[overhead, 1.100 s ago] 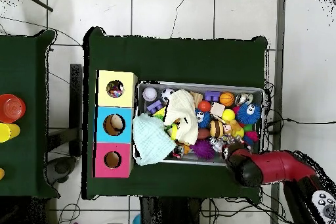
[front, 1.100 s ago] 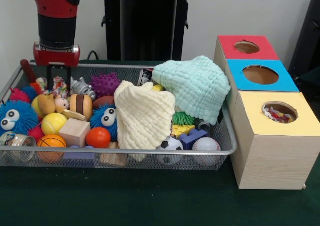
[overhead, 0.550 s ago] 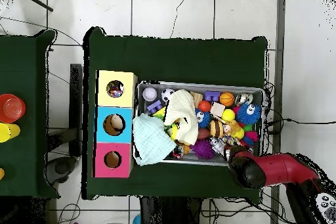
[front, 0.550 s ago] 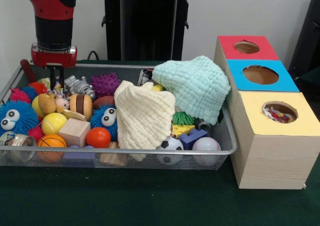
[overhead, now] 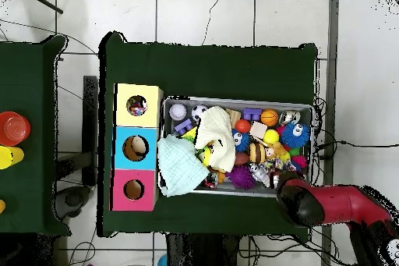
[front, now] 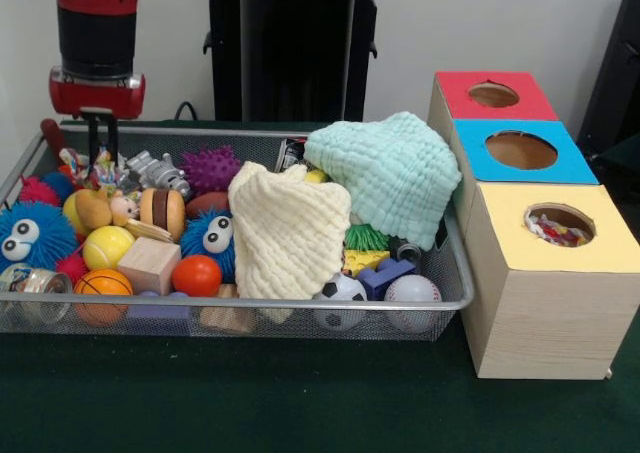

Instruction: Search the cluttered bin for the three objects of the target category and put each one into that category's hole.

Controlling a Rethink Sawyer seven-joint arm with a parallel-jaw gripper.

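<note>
2 cloths (front: 345,198) cover bin (front: 455,293) mid; left toys exposed, 3 box holes (front: 521,149) clear.

This looks like a robotics lab set up for a sorting test. A red and black robot arm (front: 97,33) hangs over a table covered in dark green cloth (front: 300,403). Below its gripper (front: 99,143) sits a wire bin (front: 300,308) crammed with toys, and right beside it stands a wooden box (front: 545,303) with red, blue and yellow holed tops. Cables (overhead: 354,144) trail across the pale tiled floor (overhead: 203,13).
</note>
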